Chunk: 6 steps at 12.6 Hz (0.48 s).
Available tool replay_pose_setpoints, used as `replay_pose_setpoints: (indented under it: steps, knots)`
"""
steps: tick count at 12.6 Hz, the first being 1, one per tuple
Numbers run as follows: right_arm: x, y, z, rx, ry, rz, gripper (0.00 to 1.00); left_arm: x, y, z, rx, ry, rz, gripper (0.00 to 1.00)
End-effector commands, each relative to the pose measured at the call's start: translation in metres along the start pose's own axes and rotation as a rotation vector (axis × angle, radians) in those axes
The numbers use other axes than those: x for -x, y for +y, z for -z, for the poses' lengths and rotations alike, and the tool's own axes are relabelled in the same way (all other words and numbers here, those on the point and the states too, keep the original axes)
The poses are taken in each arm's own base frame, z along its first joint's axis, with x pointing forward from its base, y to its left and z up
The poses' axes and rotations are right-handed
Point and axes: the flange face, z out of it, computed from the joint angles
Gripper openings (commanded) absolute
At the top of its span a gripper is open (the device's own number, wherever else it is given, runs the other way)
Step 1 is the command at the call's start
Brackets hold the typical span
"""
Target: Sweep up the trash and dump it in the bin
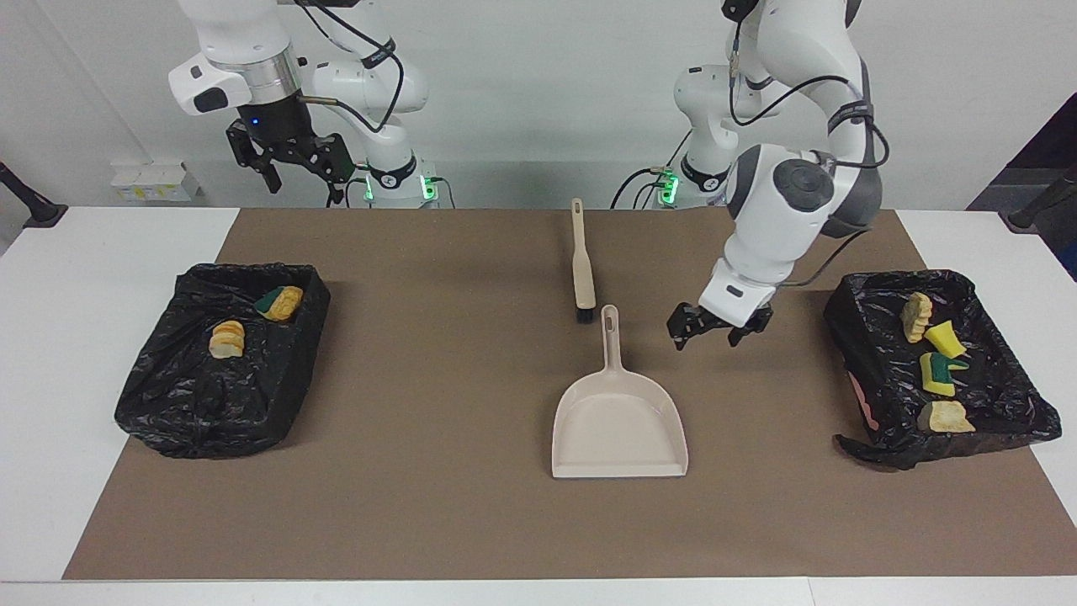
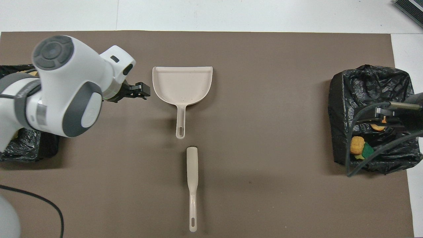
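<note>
Facing view: no legible writing. Left gripper, jaws released, empty, hangs over the brown mat between the beige plastic dustpan and a black-lined bin holding yellow-green sponge and tan trash scraps. Right gripper waits raised, released.

Overhead view: beige brush lies nearer the robots than the dustpan; the other black-lined bin holds an orange scrap.

white wall, brown-matted white table
</note>
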Motion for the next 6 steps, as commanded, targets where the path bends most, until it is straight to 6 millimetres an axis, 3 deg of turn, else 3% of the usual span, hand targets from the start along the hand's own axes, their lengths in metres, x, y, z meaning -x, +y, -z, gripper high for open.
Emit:
replay_pose_setpoints:
  steps: [1,6]
  knots:
    - [-0.007,0.012,0.002,-0.005,-0.001,-0.014,1.00,0.010,-0.047,0.033,-0.006,-0.028,-0.054,1.00]
    - [-0.004,0.012,0.004,-0.005,-0.003,-0.002,1.00,0.012,-0.138,0.093,-0.025,-0.062,-0.122,1.00]
